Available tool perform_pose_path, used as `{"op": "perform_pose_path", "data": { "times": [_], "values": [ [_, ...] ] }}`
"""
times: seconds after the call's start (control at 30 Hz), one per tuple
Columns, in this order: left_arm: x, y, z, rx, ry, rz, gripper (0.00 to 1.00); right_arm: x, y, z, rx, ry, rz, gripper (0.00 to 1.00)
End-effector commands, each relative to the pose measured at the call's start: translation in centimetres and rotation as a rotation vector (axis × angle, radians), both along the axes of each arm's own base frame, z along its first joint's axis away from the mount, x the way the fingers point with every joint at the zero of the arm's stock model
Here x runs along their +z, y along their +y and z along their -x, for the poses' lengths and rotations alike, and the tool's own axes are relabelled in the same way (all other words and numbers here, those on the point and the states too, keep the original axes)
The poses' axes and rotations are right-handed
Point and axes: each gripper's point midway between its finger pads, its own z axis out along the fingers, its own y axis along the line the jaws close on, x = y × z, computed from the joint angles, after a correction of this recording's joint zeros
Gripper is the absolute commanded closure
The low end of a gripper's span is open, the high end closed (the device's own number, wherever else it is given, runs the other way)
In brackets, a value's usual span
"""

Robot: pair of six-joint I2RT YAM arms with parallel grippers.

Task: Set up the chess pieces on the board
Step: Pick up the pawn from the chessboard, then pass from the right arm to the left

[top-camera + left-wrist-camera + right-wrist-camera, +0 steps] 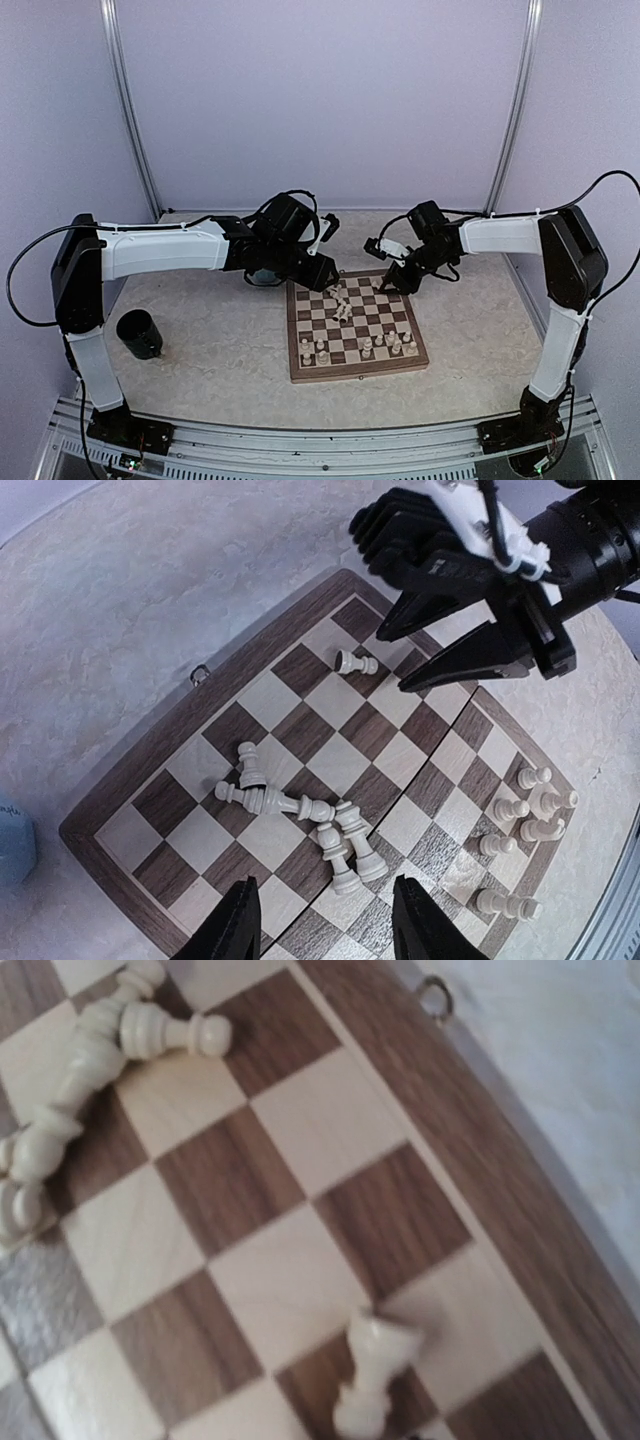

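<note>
right jaws parted, empty, tips just beside a toppled piece (356,663) at the board (480,1160) far edge; left jaws parted, empty, above the heap (300,815)

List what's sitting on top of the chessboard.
On the board: a heap of toppled pale pieces mid-board, one lone fallen piece by the right gripper, and a group along the near edge. Squares under that gripper are covered.
</note>
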Motion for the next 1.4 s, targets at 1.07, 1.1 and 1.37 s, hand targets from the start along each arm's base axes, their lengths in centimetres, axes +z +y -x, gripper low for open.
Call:
{"op": "perform_pose_path", "data": {
  "times": [1.07,1.1,1.37],
  "values": [
    [2.9,-1.7,-0.4,0.019,0.177,0.528,0.54,6.4,4.6,7.8,0.308,0.056,-0.295,0.98],
    [3.1,-2.1,-0.2,0.007,0.192,0.550,0.54,6.6,4.8,8.2,0.322,0.062,-0.303,0.97],
    [3.0,-4.8,0.6,-0.046,0.272,0.615,0.55,7.1,5.3,9.1,0.357,0.072,-0.317,0.97]
  ]
}}
